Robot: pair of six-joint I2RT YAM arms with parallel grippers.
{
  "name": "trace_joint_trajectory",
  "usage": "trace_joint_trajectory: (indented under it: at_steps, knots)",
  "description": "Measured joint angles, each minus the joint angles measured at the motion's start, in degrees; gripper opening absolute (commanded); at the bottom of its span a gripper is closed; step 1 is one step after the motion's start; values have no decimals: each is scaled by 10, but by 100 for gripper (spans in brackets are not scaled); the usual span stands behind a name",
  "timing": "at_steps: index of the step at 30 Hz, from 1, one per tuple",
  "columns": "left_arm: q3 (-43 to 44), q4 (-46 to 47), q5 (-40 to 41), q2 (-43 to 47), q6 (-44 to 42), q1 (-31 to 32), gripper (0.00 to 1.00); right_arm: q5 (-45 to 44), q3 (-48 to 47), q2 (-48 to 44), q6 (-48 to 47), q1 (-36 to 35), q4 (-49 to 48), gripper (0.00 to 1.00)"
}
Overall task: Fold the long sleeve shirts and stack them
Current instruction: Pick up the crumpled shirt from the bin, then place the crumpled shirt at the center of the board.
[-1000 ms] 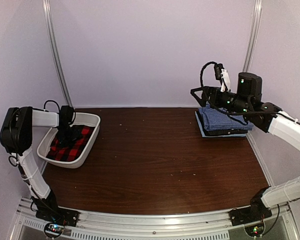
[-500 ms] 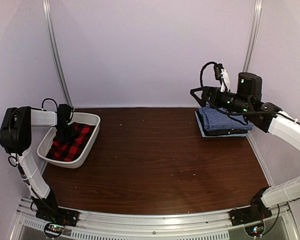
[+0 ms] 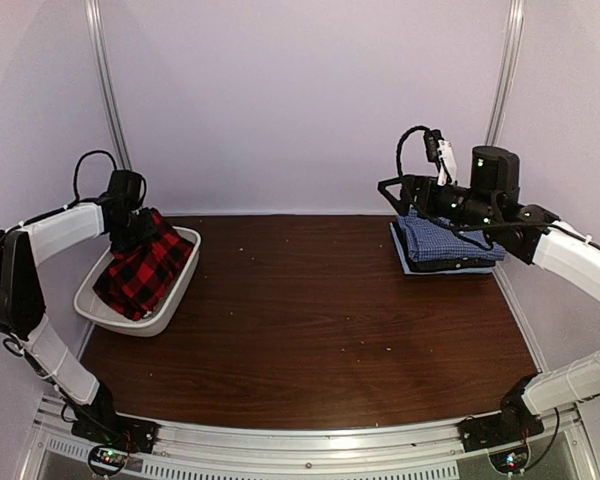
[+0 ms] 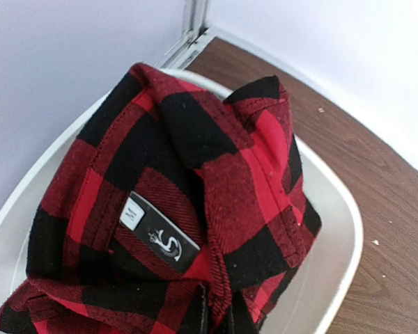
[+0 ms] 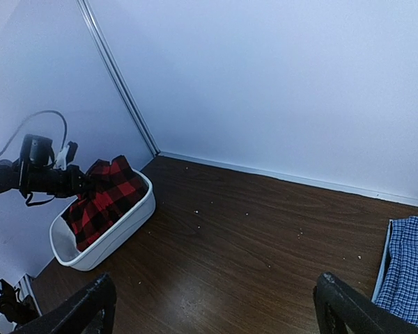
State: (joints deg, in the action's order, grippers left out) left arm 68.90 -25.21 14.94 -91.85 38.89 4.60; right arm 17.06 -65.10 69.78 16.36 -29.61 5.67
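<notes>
**Colleague:** What has changed at the tub?

**Me:** A second ago my left gripper (image 3: pixel 130 222) stood open, low inside the white tub (image 3: pixel 130 322). Now it is pinched tight on the red-and-black plaid shirt (image 3: pixel 140 275), close to the collar label. The arm has risen, so the shirt's top hangs above the tub's far rim. Its lower part trails inside.

**Colleague:** And the other arm?

**Me:** My right gripper (image 5: pixel 214 282) is spread wide and holds nothing. It hovers well apart from the tub, over the folded blue check shirt (image 3: pixel 445 240) on the opposite side of the table (image 3: pixel 310 320).

**Colleague:** Meaning?

**Me:** I judge the pickup made. The plaid shirt still has to clear the tub, be folded, and go on the blue one.
</notes>
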Motion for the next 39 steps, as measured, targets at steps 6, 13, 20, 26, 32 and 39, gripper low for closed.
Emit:
trace_joint_trajectory:
  at_steps: [6,13,20,26,32,39]
  knots:
    - [93,-19,21,10,-41,77,0,1,0,2,1,0,-2,100]
    - [234,-6,20,12,-109,160,0,1,0,3,1,0,-3,100]
    - [362,23,-34,-20,-174,256,0,0,0,3,1,0,-3,100]
    - [369,46,-89,-91,-208,336,0,-13,0,3,1,0,-2,100]
    - [264,64,-189,-167,-228,404,18,-45,16,-4,6,0,7,100]
    - [82,110,-297,-177,-211,488,57,-59,66,-21,9,0,19,100]
